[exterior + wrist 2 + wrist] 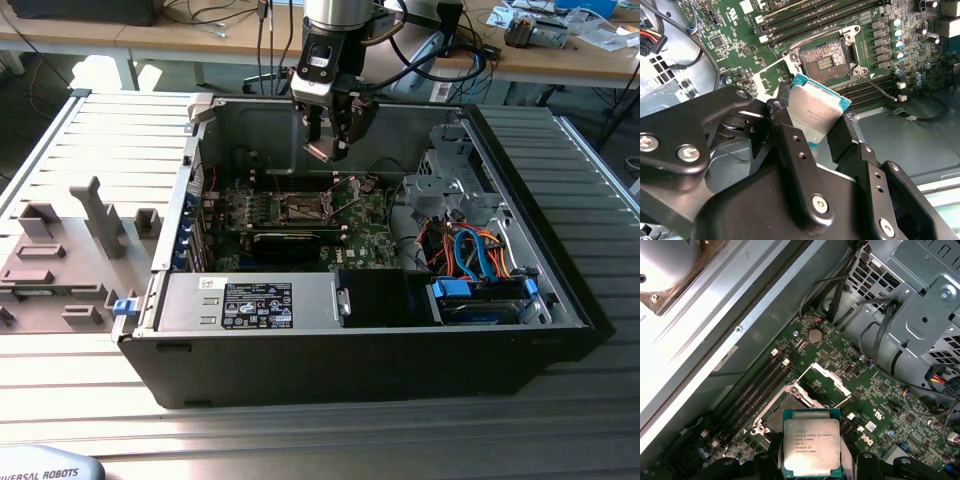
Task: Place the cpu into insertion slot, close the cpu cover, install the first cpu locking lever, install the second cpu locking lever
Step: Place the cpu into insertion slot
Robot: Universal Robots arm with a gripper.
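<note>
Small dark print lines on cpu [811, 446] metal top; printed stickers [258, 304] on power supply box [320, 288]; lettering on arm base [40, 468].

Your gripper [816, 131] clamps the cpu [815, 105] by two opposite edges, silver top showing, tilted; the insertion slot [824, 59] lies bare, pins exposed, on the green motherboard [735, 35] beyond it.

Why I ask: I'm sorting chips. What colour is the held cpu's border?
The cpu has a teal-green border, clearest in the first wrist view.
</note>
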